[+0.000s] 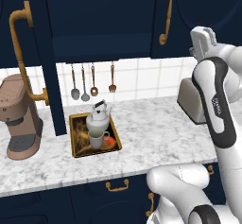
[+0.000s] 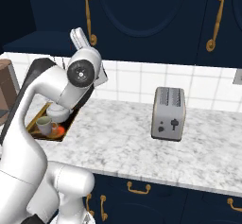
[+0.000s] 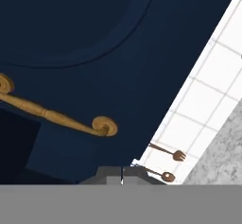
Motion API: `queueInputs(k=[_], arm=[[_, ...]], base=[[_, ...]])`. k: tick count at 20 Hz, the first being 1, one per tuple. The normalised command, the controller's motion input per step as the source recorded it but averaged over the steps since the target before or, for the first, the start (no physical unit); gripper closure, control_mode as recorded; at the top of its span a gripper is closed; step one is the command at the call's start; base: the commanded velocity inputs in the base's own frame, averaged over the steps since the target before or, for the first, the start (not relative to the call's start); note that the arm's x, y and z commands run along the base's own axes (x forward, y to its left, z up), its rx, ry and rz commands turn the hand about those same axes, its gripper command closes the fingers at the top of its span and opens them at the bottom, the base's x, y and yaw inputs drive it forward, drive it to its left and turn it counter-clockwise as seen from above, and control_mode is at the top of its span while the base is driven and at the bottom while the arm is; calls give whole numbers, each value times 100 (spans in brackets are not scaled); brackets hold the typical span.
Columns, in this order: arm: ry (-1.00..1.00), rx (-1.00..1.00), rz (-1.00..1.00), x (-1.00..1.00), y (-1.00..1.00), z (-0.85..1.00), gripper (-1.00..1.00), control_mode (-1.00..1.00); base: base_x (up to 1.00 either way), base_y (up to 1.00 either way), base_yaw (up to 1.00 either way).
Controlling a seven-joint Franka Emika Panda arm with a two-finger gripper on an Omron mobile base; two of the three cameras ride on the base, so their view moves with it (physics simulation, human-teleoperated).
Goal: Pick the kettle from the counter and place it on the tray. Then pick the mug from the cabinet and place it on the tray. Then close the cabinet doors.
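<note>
The gold-rimmed tray lies on the marbled counter. The silver-white kettle stands at its back and the grey-beige mug in front of it. From the right the mug and kettle peek out behind my arm. The cabinet gapes dark; its left door stands swung out, brass handle outward. The right door lies flat, handle at its edge. My gripper is shut on nothing, raised close before that right door, just below its handle.
A boxy silver toaster stands on the counter to the right. A brown coffee machine sits at the left, under the open door. Several utensils hang on the tiled wall behind the tray. Navy drawers run below.
</note>
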Motion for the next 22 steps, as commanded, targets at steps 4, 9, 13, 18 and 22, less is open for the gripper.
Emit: queueInputs(k=[4,9,13,18,22], arm=[[2,-2,1,0,6,-1,100,-100],[0,0,0,0,0,0,100,-100],[1,-7,4,-43,56,-3,100,-100],[0,-17,11,-90,93,-17,100,-100],[0,-12,16,-87,63,-21,100,-100]], base=[[0,0,0],[0,0,0],[0,0,0],[0,0,0],[0,0,0]])
